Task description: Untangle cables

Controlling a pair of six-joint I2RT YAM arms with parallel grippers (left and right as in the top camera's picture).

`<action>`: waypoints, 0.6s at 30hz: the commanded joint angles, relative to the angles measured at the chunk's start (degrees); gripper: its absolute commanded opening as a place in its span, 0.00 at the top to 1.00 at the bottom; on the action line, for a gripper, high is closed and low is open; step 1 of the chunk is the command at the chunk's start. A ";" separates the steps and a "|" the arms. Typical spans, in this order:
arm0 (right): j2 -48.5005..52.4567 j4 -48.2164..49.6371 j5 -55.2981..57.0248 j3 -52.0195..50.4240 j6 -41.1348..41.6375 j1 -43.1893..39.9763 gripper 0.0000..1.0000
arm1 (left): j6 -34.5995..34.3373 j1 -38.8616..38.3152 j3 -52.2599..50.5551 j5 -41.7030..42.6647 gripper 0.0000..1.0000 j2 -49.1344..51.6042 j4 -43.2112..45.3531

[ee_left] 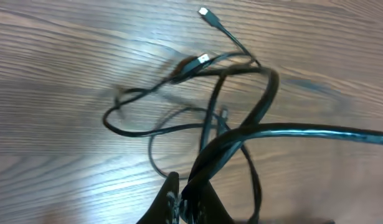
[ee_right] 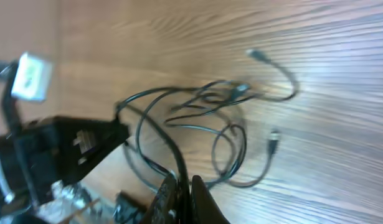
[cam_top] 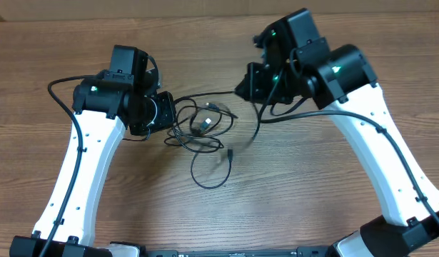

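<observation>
The cables (cam_top: pixel 203 132) lie as a loose tangle of thin black loops on the wooden table, between the two arms. My left gripper (cam_top: pixel 164 114) sits at the tangle's left edge. In the left wrist view it (ee_left: pixel 180 198) is shut on a black cable strand (ee_left: pixel 241 134) that rises away to the right. Two plug ends (ee_left: pixel 203 11) point toward the far side. My right gripper (cam_top: pixel 246 84) hangs above the tangle's right side. In the right wrist view it (ee_right: pixel 182 190) is shut on a cable strand (ee_right: pixel 160 134) leading back into the loops (ee_right: pixel 228 149).
Thicker black wires (cam_top: pixel 280 116) run along both arms, one looping out at the left arm (cam_top: pixel 58 89) and one by the right arm. The left arm's black body (ee_right: pixel 54 155) and a white tag (ee_right: pixel 30 76) fill the left of the right wrist view.
</observation>
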 commanded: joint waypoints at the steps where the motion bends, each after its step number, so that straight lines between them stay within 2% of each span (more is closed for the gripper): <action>1: -1.14 -0.79 5.07 1.66 0.66 -0.87 0.96 | -2.25 0.39 1.05 -5.62 0.96 0.20 0.11; 4: -1.14 -1.42 5.51 1.62 0.61 -0.85 0.96 | -4.70 0.39 1.05 -3.52 0.96 0.20 0.50; 8: -1.03 -1.49 5.49 1.62 0.44 -0.85 0.94 | -4.61 0.39 1.05 2.03 0.96 0.20 1.36; 9: -1.03 -1.55 5.46 1.62 0.44 -0.85 0.89 | -4.28 0.39 1.07 4.22 0.96 0.20 1.79; 10: -1.01 -1.73 5.44 1.62 0.44 -0.85 0.75 | -3.39 0.39 1.07 7.08 0.96 0.20 2.51; 11: -1.01 -2.19 5.14 1.62 0.11 -0.70 0.58 | -0.07 0.39 1.07 14.05 0.96 0.17 4.81; 12: -1.01 -2.60 3.93 1.62 -1.84 -0.59 0.54 | 0.98 0.39 1.07 16.68 0.96 0.17 5.95; 13: -0.79 -3.56 0.28 1.62 -7.30 0.00 0.40 | -0.39 0.42 1.07 17.92 0.96 0.17 7.67; 18: 0.92 -5.53 -0.81 1.55 -8.94 2.43 0.36 | -6.34 0.44 1.07 17.77 0.96 0.17 9.44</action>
